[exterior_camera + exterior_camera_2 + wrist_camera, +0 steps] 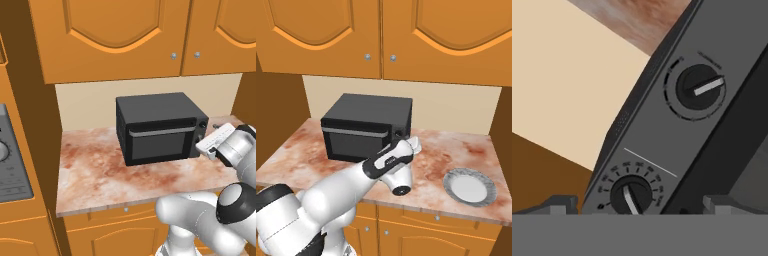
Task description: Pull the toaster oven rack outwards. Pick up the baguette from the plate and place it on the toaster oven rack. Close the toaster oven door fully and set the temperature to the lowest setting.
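Observation:
The black toaster oven (157, 127) stands at the back of the counter with its toaster oven door (159, 144) shut, so the toaster oven rack is hidden. My gripper (204, 141) hovers at the oven's right-hand control strip (662, 130). The hand view has my gripper (641, 205) open, its fingertips (559, 204) wide apart either side of the lower knob (631, 195); I cannot tell whether they touch it. A second knob (701, 86) sits further along the strip. The plate (456, 176) lies bare on the counter to the right. The baguette is out of view.
Orange wall cabinets (115, 35) hang low above the oven. A tall wooden panel (30, 125) closes the counter's left end, with a grey appliance (10, 160) beyond it. Bare marble counter (95, 175) spreads left of and in front of the oven.

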{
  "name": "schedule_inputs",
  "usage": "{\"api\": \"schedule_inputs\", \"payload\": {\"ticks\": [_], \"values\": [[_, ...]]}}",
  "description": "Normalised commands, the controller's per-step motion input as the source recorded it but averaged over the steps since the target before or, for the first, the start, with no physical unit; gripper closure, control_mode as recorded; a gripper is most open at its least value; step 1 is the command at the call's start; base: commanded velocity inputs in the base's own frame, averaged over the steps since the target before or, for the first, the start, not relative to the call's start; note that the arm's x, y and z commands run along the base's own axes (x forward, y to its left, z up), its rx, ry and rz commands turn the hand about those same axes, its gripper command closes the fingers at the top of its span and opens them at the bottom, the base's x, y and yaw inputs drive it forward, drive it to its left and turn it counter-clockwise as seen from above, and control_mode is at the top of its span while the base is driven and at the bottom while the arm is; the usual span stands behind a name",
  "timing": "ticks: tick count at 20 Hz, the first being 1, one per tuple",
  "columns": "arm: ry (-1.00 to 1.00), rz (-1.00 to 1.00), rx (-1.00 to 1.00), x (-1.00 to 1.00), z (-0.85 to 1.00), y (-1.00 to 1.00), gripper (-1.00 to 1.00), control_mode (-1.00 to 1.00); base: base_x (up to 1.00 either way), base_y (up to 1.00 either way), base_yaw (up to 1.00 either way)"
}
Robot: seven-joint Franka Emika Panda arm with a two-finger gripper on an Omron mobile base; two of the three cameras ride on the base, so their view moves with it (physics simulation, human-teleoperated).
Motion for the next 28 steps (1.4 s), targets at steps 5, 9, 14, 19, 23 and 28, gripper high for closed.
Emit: {"api": "schedule_inputs", "payload": {"ticks": [5, 9, 14, 19, 23, 28], "values": [[-0.02, 0.0, 0.0, 0.01, 0.01, 0.0, -1.0, -1.0, 0.0, 0.0, 0.0], [-0.13, 0.0, 0.0, 0.0, 0.01, 0.0, -1.0, -1.0, 0.0, 0.0, 0.0], [-0.12, 0.01, -0.02, 0.01, 0.01, -0.01, -1.0, -1.0, 0.0, 0.0, 0.0], [-0.01, 0.0, -0.03, 0.01, 0.11, -0.02, -1.0, -1.0, 0.0, 0.0, 0.0], [0.01, 0.0, -0.01, 0.0, 0.23, 0.0, -1.0, -1.0, 0.0, 0.0, 0.0], [0.03, 0.0, 0.0, 0.01, 0.31, -0.04, -1.0, -1.0, 0.0, 0.0, 0.0]]}}
